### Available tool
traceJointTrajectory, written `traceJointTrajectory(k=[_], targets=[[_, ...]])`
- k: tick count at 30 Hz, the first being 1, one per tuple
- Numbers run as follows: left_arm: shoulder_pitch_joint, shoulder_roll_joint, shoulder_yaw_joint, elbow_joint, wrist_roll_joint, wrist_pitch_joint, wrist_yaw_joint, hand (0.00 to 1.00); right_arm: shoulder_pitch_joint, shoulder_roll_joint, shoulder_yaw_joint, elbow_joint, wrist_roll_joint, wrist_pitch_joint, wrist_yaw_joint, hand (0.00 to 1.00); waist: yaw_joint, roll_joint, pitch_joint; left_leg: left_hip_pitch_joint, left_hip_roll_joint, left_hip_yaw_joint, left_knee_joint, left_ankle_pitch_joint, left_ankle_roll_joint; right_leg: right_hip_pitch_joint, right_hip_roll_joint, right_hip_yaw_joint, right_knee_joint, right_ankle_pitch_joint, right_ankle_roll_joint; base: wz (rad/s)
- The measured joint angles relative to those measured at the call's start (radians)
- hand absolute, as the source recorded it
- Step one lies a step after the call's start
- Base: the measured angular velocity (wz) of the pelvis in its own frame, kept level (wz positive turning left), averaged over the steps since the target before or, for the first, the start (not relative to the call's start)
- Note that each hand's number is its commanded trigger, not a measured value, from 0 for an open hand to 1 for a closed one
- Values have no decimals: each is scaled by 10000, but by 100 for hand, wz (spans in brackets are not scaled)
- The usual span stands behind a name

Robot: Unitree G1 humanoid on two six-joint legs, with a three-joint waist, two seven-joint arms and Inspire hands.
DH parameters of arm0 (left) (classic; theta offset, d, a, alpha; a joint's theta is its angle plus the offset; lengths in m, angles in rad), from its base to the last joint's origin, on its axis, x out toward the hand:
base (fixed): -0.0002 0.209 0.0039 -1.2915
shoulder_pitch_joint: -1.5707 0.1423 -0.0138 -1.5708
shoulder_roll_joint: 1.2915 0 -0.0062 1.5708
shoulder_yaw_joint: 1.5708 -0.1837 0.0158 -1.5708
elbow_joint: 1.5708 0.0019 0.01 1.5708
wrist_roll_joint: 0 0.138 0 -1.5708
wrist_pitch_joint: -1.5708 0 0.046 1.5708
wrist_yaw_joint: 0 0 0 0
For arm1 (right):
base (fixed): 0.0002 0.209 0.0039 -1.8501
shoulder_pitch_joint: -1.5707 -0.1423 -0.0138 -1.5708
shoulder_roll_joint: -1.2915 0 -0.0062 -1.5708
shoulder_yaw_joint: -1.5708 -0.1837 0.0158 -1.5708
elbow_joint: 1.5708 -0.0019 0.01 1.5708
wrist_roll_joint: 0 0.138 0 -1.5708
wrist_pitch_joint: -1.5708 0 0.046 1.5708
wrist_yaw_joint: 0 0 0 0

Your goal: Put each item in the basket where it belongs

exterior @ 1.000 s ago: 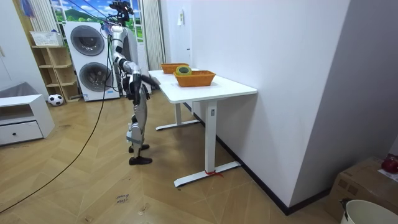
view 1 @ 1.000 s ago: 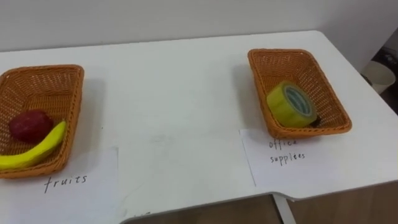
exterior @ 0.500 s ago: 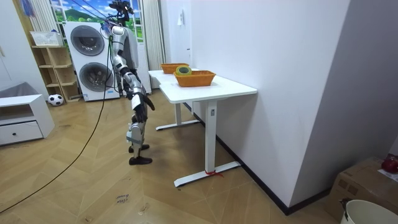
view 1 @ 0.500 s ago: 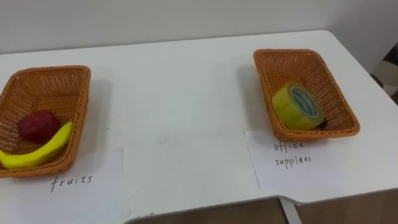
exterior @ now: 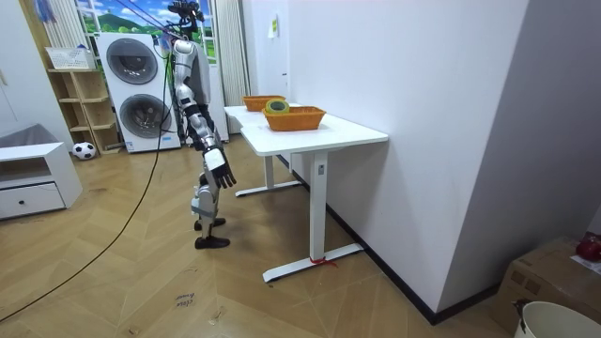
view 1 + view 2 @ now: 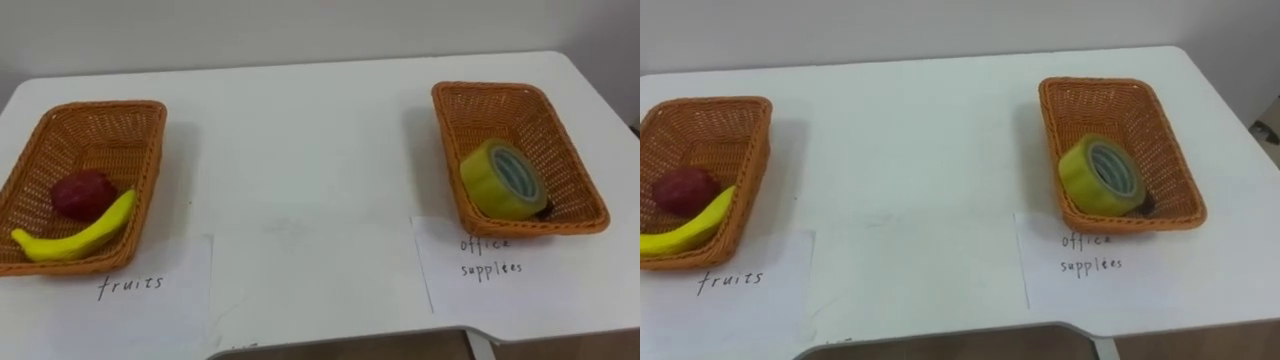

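On the white table [image 6: 300, 160] stand two wicker baskets. The left basket [image 6: 100, 106], behind a paper label reading fruits [image 6: 130, 290], holds a dark red apple [image 6: 83, 193] and a yellow banana [image 6: 75, 240]. The right basket [image 6: 500, 90], behind a paper label reading office supplies [image 6: 490, 258], holds a yellow roll of tape [image 6: 503, 178] leaning over a small dark thing [image 6: 541, 211]. In the room view I stand at the table's long side, and my right hand [image 5: 223, 174] hangs by my thigh with its fingers spread and empty.
The table's front edge runs along the bottom of the eye views. Behind me in the room view are two washing machines [image 5: 131, 84], a shelf [image 5: 75, 99], a low white cabinet [image 5: 28, 183] and a ball [image 5: 84, 149]. Wooden floor lies around the table.
My right arm has dropped from table height to hang at my side. The eye view has shifted, so both baskets sit further right in the picture; the things themselves have not moved.
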Motion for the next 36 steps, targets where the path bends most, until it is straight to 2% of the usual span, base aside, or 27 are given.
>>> traceJointTrajectory(k=[5, 15, 26, 36], targets=[[-176, -39, -276, 101, 3, -163, -7, 0, -174, 51, 194, 178, -169, -2, 306, 0, 28, 43, -12, -17, -10, -8, 3, 0, 0, -13, -3, -6, 0, -1, 1, 0], [-250, -45, -558, 110, 20, -192, 10, 0, -280, 56, 565, 207, -212, -2, 661, 0, 52, 58, -12, -25, -18, -8, 13, 0, 0, -12, -8, -13, -5, -3, 6, 0], [-103, -58, -582, 113, 220, -335, 81, 0, -305, 75, 605, 673, -214, -2, 886, 0, 37, 112, 8, -12, -13, -32, 16, 0, 0, 28, -7, -35, 12, -2, 5, 0], [-142, -58, -586, 139, 481, -358, 195, 0, -481, 83, 613, 1025, -216, -14, 1423, 0, 19, 168, 43, 27, -21, -248, 59, 0, 1, 178, -26, -273, -6, -3, 5, 6]])
